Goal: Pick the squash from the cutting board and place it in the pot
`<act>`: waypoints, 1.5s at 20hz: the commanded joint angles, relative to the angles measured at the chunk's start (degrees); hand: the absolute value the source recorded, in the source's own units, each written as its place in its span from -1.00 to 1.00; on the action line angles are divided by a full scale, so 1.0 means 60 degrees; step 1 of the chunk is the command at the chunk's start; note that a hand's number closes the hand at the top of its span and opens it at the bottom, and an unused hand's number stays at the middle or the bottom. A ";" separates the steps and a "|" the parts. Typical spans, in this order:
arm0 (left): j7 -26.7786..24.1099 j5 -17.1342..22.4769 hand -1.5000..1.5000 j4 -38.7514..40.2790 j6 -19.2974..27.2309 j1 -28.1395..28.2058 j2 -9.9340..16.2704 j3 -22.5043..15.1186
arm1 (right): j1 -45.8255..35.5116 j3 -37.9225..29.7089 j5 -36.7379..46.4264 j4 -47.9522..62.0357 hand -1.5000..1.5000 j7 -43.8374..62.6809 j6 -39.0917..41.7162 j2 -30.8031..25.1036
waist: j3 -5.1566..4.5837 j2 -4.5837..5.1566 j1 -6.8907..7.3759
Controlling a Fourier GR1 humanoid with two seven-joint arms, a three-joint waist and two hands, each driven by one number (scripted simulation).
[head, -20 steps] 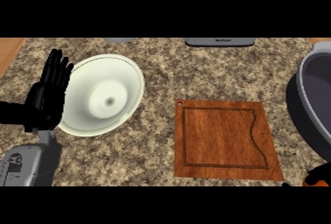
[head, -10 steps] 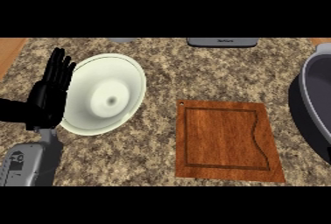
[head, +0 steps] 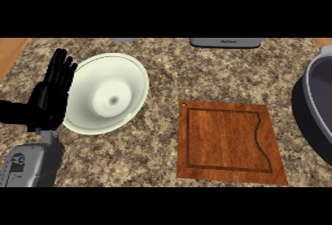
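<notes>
The wooden cutting board [head: 228, 140] lies right of centre on the speckled counter, and nothing rests on it. No squash shows anywhere in the head view. The grey pot [head: 315, 102] is cut off by the right edge, so only its curved rim and wall show. My left hand [head: 47, 103] rests open at the left, fingers straight and pointing up, beside a white bowl. Its grey forearm [head: 26, 167] comes in from the lower left corner. My right hand is out of view.
A white bowl [head: 107, 99] sits left of centre, between my left hand and the board. A grey appliance edge [head: 225, 42] lies along the top. A wooden strip [head: 9, 52] marks the counter's upper left corner.
A small dark and orange shape at the lower right corner one second ago has left the view. Left hand, bowl and board stay where they were.
</notes>
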 commanded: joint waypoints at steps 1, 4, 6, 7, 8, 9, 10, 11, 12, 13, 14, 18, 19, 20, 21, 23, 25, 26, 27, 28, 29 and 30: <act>0.0313 0.0057 0.00 0.0184 0.0111 -0.0773 0.0097 0.0146 | -0.1239 0.0553 0.0514 0.2735 1.00 -0.0671 0.0208 -0.0594 | 0.0004 0.0045 0.0066; 0.0048 0.0006 0.00 0.0022 -0.0068 -0.0088 0.0041 -0.0008 | -0.1612 0.0793 0.0111 0.3700 -1.00 -0.0325 0.1212 -0.0186 | 0.0003 0.0022 0.0124; 0.0170 0.0212 0.00 -0.0060 -0.0161 -0.0109 0.0134 0.0165 | -0.1841 0.0942 0.0133 0.4436 -1.00 -0.1144 0.1547 -0.0374 | -0.0003 -0.0015 -0.0019; -0.0154 -0.0109 0.00 0.0208 0.0038 -0.0168 -0.0142 -0.0105 | -0.2558 0.0987 0.0244 0.5289 -1.00 -0.1391 0.1622 -0.0646 | 0.0003 0.0025 0.0049; -0.0161 0.0530 0.00 0.0380 -0.0601 -0.0135 0.0368 0.0462 | -0.2675 0.1134 0.0362 0.5411 -1.00 -0.1694 0.1783 -0.0795 | -0.0006 0.0002 -0.0017; 0.0351 0.0490 0.00 0.0220 -0.0393 -0.0619 0.0659 0.0680 | -0.2730 0.1341 0.0566 0.5680 -1.00 -0.2136 0.1450 -0.0520 | 0.0002 0.0010 0.0015; 0.0156 0.0156 0.00 0.0041 -0.0164 -0.0150 0.0196 0.0213 | -0.2976 0.1219 0.0441 0.6097 -1.00 -0.2665 0.1515 -0.0643 | -0.0002 -0.0013 -0.0047; -0.0431 -0.0134 0.00 0.0564 0.0008 -0.0166 -0.0028 0.0116 | -0.3190 0.1160 0.0381 0.6340 -1.00 -0.3022 0.1639 -0.0802 | -0.0003 0.0001 -0.0083; -0.0091 0.0027 0.00 0.0109 -0.0045 -0.0009 -0.0028 0.0085 | -0.3252 0.0989 0.0115 0.6293 -1.00 -0.3126 0.1523 -0.0480 | -0.0004 -0.0024 -0.0088; 0.0183 0.0346 0.00 0.0315 -0.0314 -0.0250 0.0420 0.0517 | -0.3214 0.0860 -0.0059 0.6477 -1.00 -0.3411 0.1547 -0.0364 | -0.0004 -0.0021 -0.0104; 0.0202 -0.0063 0.00 -0.0056 0.0104 -0.0288 0.0103 0.0127 | -0.3464 0.0608 -0.0213 0.7044 -1.00 -0.3956 0.1757 -0.0766 | 0.0011 0.0002 -0.0031; -0.0070 -0.0137 0.00 0.0067 0.0121 0.0003 -0.0130 -0.0004 | -0.4102 -0.0126 -0.1377 0.7092 -1.00 -0.2904 0.3181 -0.0721 | -0.0010 -0.0041 -0.0138; -0.0085 0.0139 0.00 0.0313 -0.0134 -0.0282 0.0171 0.0327 | -0.3850 -0.0355 -0.1601 0.7208 -1.00 -0.2968 0.3442 -0.0941 | -0.0015 -0.0046 -0.0232; -0.0429 -0.0125 0.00 0.0450 0.0099 -0.0070 -0.0096 0.0169 | -0.3918 -0.0518 -0.1748 0.7557 -1.00 -0.2916 0.3536 -0.1003 | -0.0011 -0.0029 -0.0210; 0.0230 -0.0021 0.00 -0.0097 0.0021 -0.0064 0.0032 0.0073 | -0.4278 -0.0506 -0.1847 0.7606 -1.00 -0.2185 0.3874 -0.1103 | -0.0014 -0.0060 -0.0160; -0.0008 0.0042 0.00 0.0146 -0.0041 -0.0130 0.0014 0.0154 | -0.4480 -0.0986 -0.2338 0.8175 -1.00 -0.1988 0.3852 -0.0962 | -0.0006 -0.0023 -0.0128; 0.0429 0.0417 0.00 -0.0320 -0.0333 0.0272 0.0320 0.0412 | -0.4128 -0.1314 -0.2684 0.8462 -1.00 -0.2182 0.4638 -0.1752 | -0.0007 -0.0058 -0.0156; -0.0102 -0.0108 0.00 -0.0012 0.0061 -0.0054 -0.0028 0.0088 | -0.4342 -0.1384 -0.2733 0.8886 -1.00 -0.2419 0.4658 -0.1827 | 0.0006 0.0002 -0.0126; 0.0056 0.0170 0.00 0.0169 -0.0182 -0.0204 0.0353 0.0475 | -0.4454 -0.1468 -0.2919 0.8786 -1.00 -0.2155 0.4404 -0.1576 | -0.0006 -0.0024 -0.0167; -0.0249 0.0216 0.00 0.0238 -0.0318 -0.0028 0.0370 0.0527 | -0.4556 -0.1580 -0.3034 0.8989 -1.00 -0.2106 0.4654 -0.1941 | -0.0004 -0.0012 -0.0140; -0.0342 0.0071 0.00 0.0380 -0.0194 -0.0135 0.0065 0.0246 | -0.4394 -0.1641 -0.2972 0.9395 -1.00 -0.2530 0.4592 -0.2189 | 0.0013 0.0035 -0.0094; -0.0054 -0.0064 0.00 -0.0227 0.0048 0.0151 -0.0152 -0.0002 | -0.4325 -0.1838 -0.3144 0.9492 -1.00 -0.2668 0.4604 -0.2318 | 0.0024 0.0026 -0.0031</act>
